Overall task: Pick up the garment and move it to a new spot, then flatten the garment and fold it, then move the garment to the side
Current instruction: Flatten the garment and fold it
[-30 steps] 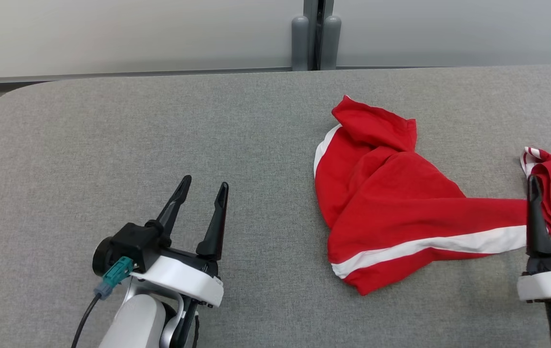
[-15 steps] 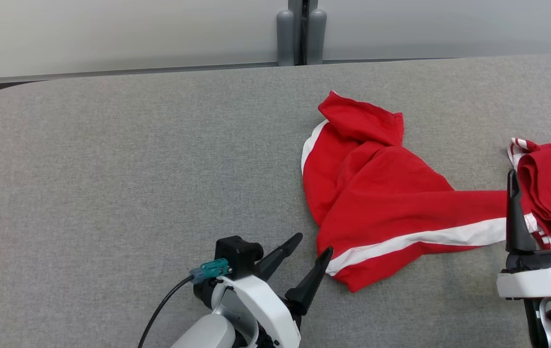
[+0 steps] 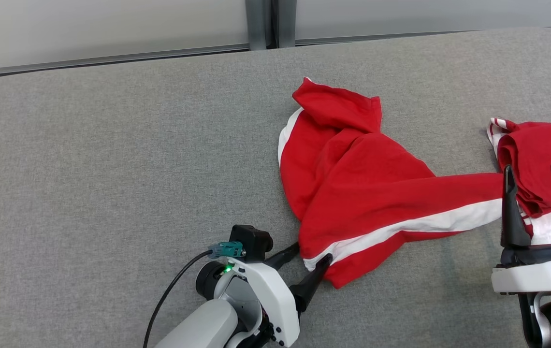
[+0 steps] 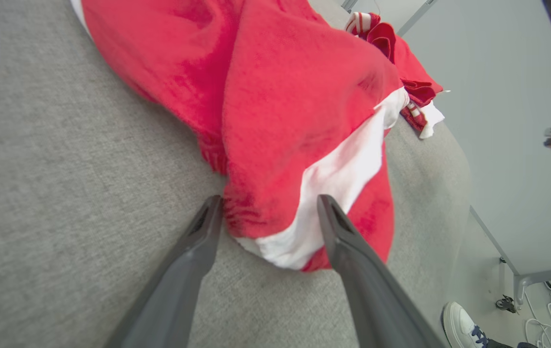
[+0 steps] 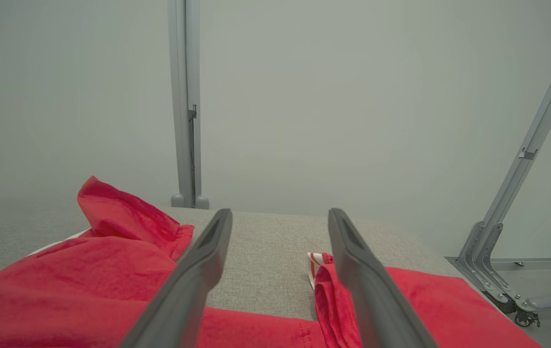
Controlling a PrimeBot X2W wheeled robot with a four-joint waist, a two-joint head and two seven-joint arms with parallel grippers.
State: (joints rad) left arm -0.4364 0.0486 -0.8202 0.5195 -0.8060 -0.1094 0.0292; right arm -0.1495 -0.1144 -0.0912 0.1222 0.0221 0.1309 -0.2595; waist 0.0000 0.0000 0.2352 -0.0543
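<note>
Starting at our left gripper (image 3: 313, 251), we see its 2 dark fingers spread wide and lying low over the tabletop (image 3: 111, 145), close to the front edge. They straddle the nearest corner of the garment (image 3: 367, 193). 1 tip sits at the red hem and the other lies against the white stripe, and the cloth between them is slack and not pinched. A black cable (image 3: 174, 290) trails from that wrist toward the front edge.

Our right gripper (image 3: 531, 166) is also wide apart and holds nothing. Its 2 fingers point toward the far edge, over the place where the long red band meets a second, folded garment. They do not touch the cloth.

The garment is red with a white stripe and lies crumpled on the right half of the tabletop. 1 folded peak rises toward the far edge, and a long striped band runs from the main heap to the separate folded garment with a red-and-white ribbed trim by the right edge.

Beyond the far edge stands a grey post (image 3: 263, 24) against a pale wall. Past the right edge, the left wrist view shows a white shoe (image 4: 459, 321) on the floor.
</note>
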